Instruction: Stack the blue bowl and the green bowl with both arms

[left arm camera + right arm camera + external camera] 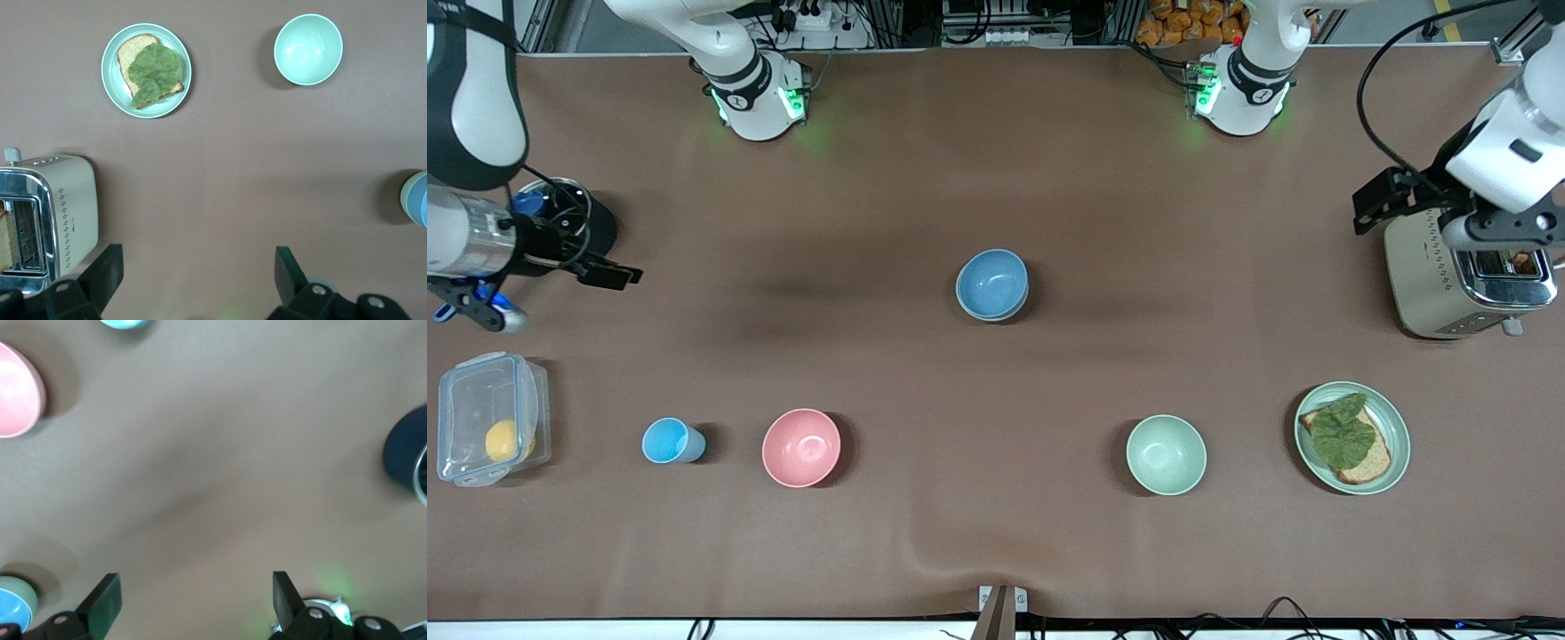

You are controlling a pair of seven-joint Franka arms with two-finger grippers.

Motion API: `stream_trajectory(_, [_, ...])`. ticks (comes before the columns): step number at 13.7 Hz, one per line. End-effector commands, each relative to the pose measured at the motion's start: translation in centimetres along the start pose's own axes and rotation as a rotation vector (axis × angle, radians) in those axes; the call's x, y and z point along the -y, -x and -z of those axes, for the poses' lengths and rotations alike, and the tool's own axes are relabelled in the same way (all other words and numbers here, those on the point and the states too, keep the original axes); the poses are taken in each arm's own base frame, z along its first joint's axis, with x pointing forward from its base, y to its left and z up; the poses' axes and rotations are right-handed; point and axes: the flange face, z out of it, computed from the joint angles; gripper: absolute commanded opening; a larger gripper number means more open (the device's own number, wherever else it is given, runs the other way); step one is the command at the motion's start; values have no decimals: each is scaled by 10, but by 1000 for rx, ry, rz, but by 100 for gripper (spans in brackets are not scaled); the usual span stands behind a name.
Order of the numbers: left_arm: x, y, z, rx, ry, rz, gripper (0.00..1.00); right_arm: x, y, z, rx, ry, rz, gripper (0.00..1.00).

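The blue bowl [992, 283] stands at the middle of the table, nested in a pale green bowl whose rim shows under it; this pair also shows in the left wrist view [415, 198] and the right wrist view [13, 603]. A second green bowl [1166, 454] [308, 49] stands alone, nearer to the front camera and toward the left arm's end. My left gripper [1383, 203] [198, 257] hangs open and empty above the table beside the toaster. My right gripper [609, 271] [195, 583] hangs open and empty over the right arm's end of the table.
A toaster [1467, 276] and a green plate [1396, 418] with bread and a leaf are at the left arm's end. A pink bowl [801, 447], a light-blue cup [671, 441], a clear lidded box [471, 391] and a dark round container [569, 218] are toward the right arm's end.
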Motion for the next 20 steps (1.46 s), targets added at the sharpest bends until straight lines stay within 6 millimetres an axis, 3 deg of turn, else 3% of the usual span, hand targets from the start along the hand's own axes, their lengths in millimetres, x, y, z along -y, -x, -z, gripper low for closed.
stream_trajectory(1, [4, 14, 5, 16, 2, -39, 100, 14, 11, 38, -71, 24, 59, 100])
stream_trajectory(3, [5, 13, 3, 30, 6, -50, 100, 24, 30, 72, -138, -1, 85, 100])
stream_trajectory(5, [12, 9, -1, 36, 6, -41, 100, 22, 39, 96, -171, -7, 98, 100])
stream_trajectory(7, [9, 9, -3, 40, 15, -51, 100, 9, 31, 103, -184, 3, 211, 100])
stream_trajectory(12, [0, 9, -4, 42, 18, -72, 100, 29, 46, 145, -270, -12, 282, 100])
stream_trajectory(15, [-2, 9, -4, 42, 25, -71, 100, 32, 68, 140, -186, 26, 292, 100])
stream_trajectory(17, [-14, 10, -4, 42, 24, -92, 100, 34, 75, 144, -211, 20, 303, 100])
stream_trajectory(20, [-13, 10, -4, 40, 21, -95, 100, 31, 84, 142, -246, 11, 325, 100])
